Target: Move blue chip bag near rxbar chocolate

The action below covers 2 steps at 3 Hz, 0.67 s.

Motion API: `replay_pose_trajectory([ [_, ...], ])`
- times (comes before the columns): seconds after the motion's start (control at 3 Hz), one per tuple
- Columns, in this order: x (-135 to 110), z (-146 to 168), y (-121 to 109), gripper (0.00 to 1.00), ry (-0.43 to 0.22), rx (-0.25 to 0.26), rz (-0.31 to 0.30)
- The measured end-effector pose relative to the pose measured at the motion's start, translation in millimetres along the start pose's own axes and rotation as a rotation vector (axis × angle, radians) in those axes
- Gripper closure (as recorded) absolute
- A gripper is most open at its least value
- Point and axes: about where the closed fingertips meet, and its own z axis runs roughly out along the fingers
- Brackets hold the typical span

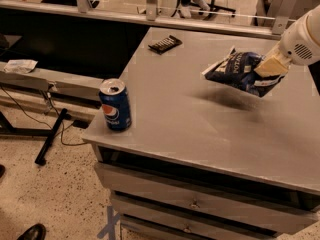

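Observation:
The blue chip bag (235, 71) hangs in the air above the right part of the grey table (170, 109), with its shadow on the tabletop below it. My gripper (267, 69) comes in from the right edge and is shut on the bag's right end. The rxbar chocolate (165, 44), a small dark flat bar, lies at the table's far side, to the left of and beyond the bag, well apart from it.
A blue Pepsi can (115, 104) stands upright at the table's front left corner. Drawers (195, 204) sit below the tabletop. A black bench with cables (30, 79) is on the left. Railing posts (152, 1) stand behind the table.

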Motion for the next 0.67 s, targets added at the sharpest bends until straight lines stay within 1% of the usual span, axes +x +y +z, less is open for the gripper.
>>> replay_pose_trajectory([
  [0.33, -11, 10, 1, 1.0, -0.035, -0.005, 0.008],
  [0.67, -67, 37, -30, 1.0, -0.149, 0.045, 0.008],
])
